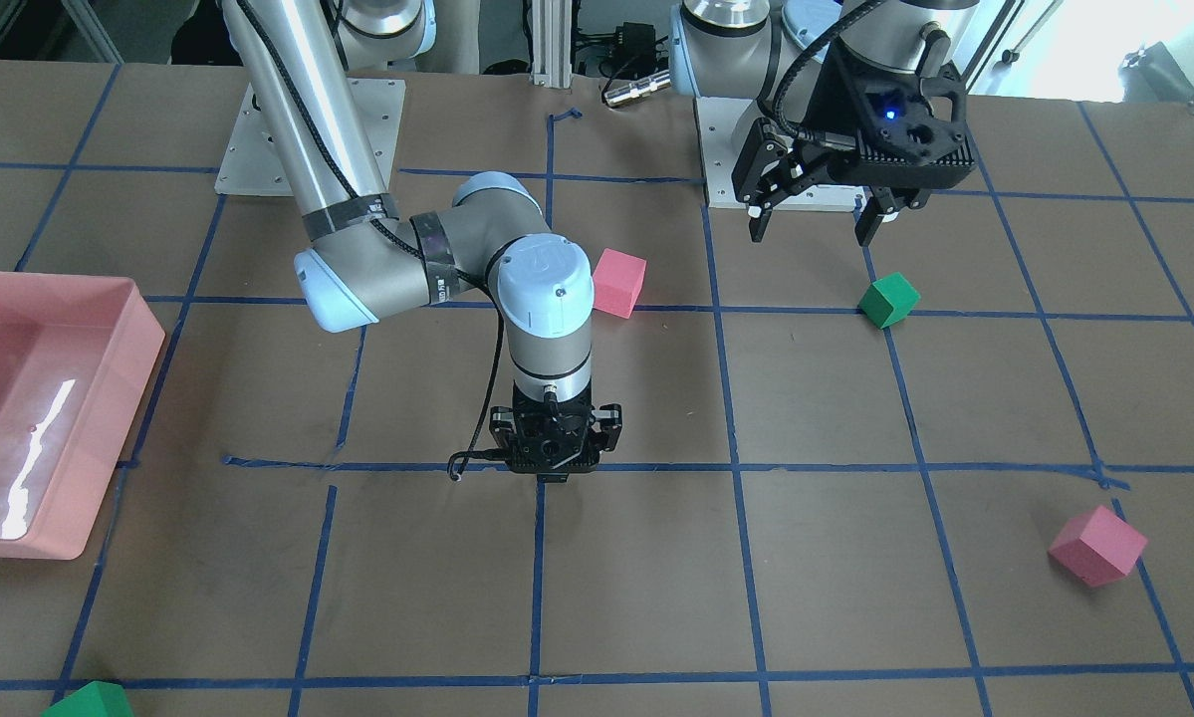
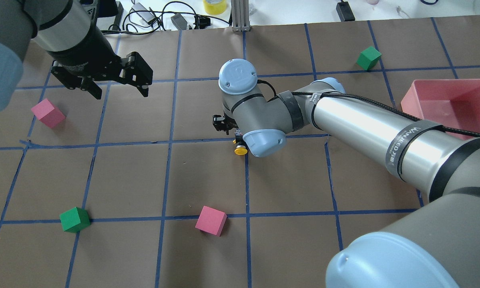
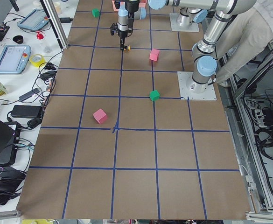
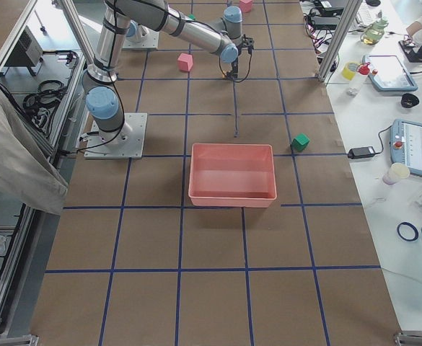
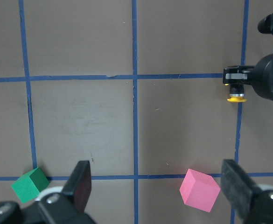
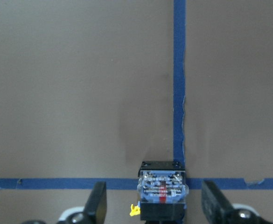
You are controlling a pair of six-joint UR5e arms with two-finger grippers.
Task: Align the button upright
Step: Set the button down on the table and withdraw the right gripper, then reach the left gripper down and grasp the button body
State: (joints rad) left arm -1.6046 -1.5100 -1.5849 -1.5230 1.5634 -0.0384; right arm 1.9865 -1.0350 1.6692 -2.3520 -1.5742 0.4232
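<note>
The button lies on its side at a crossing of blue tape lines. Its yellow cap (image 2: 240, 151) points toward the robot and also shows in the left wrist view (image 5: 236, 97). The right wrist view shows its base block (image 6: 163, 185) from the side. My right gripper (image 6: 157, 207) points straight down over it (image 1: 555, 453). Its fingers (image 6: 97, 203) stand apart on either side of the button and do not touch it. My left gripper (image 2: 117, 90) is open and empty, raised over the table's left part (image 1: 816, 224).
Pink cubes (image 2: 47, 113) (image 2: 211, 220) and green cubes (image 2: 75, 219) (image 2: 368, 57) lie scattered on the brown taped table. A pink tray (image 2: 448, 100) stands at the right. The right arm's forearm (image 2: 368, 128) stretches across the right half.
</note>
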